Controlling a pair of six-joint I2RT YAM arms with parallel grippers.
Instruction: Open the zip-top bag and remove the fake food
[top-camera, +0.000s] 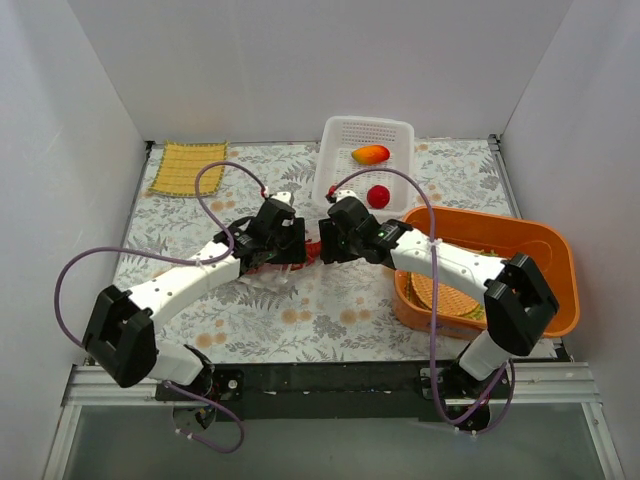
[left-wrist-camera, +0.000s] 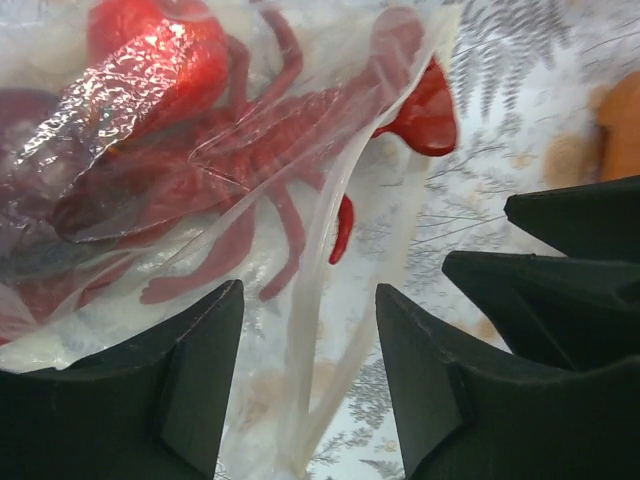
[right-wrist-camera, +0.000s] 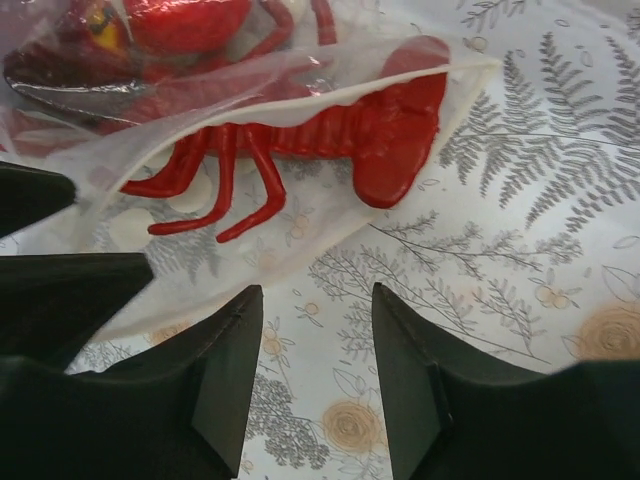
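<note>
The clear zip-top bag (top-camera: 262, 285) lies crumpled on the tablecloth under my left wrist, its mouth open. The red lobster (top-camera: 313, 251) lies in the mouth, its tail sticking out toward my right gripper (top-camera: 335, 237). In the left wrist view my left gripper (left-wrist-camera: 310, 290) is open, with the bag's pale zip strips (left-wrist-camera: 305, 340) running loose between the jaws, close to the lobster (left-wrist-camera: 180, 170). A dark red piece (left-wrist-camera: 25, 115) sits deeper in the bag. My right gripper (right-wrist-camera: 317, 290) is open and empty above the cloth, just short of the bag's lip (right-wrist-camera: 250, 250) and the lobster's tail (right-wrist-camera: 395, 130).
A white perforated basket (top-camera: 340, 135) at the back holds an orange-yellow mango (top-camera: 370, 154) and a red round fruit (top-camera: 378, 196). An orange tub (top-camera: 545, 245) with a woven mat inside stands at the right. A yellow woven mat (top-camera: 187, 167) lies at the back left.
</note>
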